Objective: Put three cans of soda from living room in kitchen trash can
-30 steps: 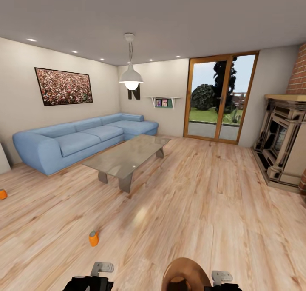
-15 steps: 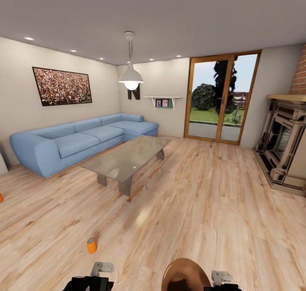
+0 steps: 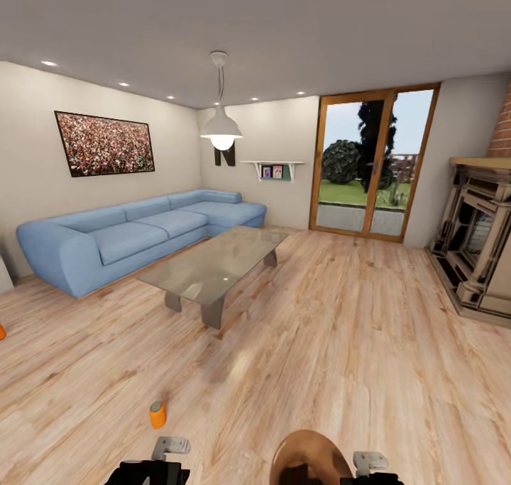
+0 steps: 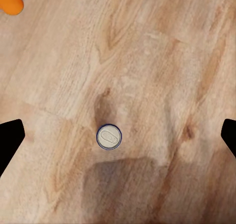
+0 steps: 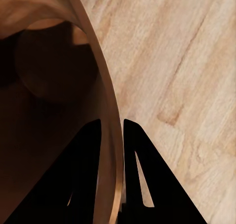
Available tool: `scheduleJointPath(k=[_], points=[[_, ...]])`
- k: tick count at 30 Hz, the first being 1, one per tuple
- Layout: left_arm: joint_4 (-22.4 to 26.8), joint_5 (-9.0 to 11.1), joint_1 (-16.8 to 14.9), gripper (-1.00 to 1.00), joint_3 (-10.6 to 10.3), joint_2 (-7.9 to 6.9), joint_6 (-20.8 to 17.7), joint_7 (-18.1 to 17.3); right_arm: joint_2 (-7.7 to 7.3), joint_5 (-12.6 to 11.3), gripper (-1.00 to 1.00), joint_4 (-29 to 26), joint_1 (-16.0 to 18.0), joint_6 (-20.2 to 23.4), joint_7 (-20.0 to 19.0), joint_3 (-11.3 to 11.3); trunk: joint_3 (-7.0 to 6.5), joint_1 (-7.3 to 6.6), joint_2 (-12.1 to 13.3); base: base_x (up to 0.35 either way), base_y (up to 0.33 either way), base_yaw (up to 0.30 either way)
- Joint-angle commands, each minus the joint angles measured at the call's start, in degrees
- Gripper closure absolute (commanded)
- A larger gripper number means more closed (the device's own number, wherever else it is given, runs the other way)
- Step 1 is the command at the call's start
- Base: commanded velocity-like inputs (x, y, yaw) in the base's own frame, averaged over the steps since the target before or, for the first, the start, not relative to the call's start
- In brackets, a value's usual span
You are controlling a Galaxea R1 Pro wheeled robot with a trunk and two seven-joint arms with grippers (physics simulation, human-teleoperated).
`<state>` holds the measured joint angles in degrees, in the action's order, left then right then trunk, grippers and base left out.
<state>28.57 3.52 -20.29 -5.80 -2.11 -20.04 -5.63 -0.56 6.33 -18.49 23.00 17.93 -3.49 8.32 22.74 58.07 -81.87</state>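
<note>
On the wood floor (image 3: 341,371) just ahead of us stands one soda can (image 3: 157,414), seen end-on directly under our left gripper (image 4: 118,135), whose jaws are spread wide; a second can (image 4: 10,0) lies nearby. We judge the pickup comes next: lowering straight down and closing. Our right gripper (image 5: 112,135) is clamped on the trash can (image 5: 59,86) wall; its interior looks empty.

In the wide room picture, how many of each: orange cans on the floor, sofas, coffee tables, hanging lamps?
Orange soda cans: 2
Blue sofa: 1
Glass coffee table: 1
Hanging lamp: 1
Total: 5
</note>
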Motion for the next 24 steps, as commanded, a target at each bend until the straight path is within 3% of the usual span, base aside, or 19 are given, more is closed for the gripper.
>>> scheduleJointPath(k=[1, 14, 24], points=[[0.0, 0.0, 0.0, -1.00, 0.0, 0.00, 0.0, 0.0, 0.02, -0.4, 1.00, -0.1, 0.0, 0.0, -0.3, 0.1, -0.01, 0.00, 0.0, 0.004, 0.006, 0.000], [0.0, 0.0, 0.0, -1.00, 0.0, 0.00, 0.1, 0.1, 0.03, -0.4, 1.00, -0.1, 0.0, 0.0, -0.3, 0.1, -0.01, 0.00, 0.0, 0.112, 0.117, 0.000], [0.0, -0.1, 0.0, -1.00, 0.0, 0.00, 0.6, 0.1, 0.00, -0.4, 1.00, -0.1, 0.0, 0.0, -0.3, 0.1, -0.01, 0.00, 0.0, 0.147, 0.030, 0.000]])
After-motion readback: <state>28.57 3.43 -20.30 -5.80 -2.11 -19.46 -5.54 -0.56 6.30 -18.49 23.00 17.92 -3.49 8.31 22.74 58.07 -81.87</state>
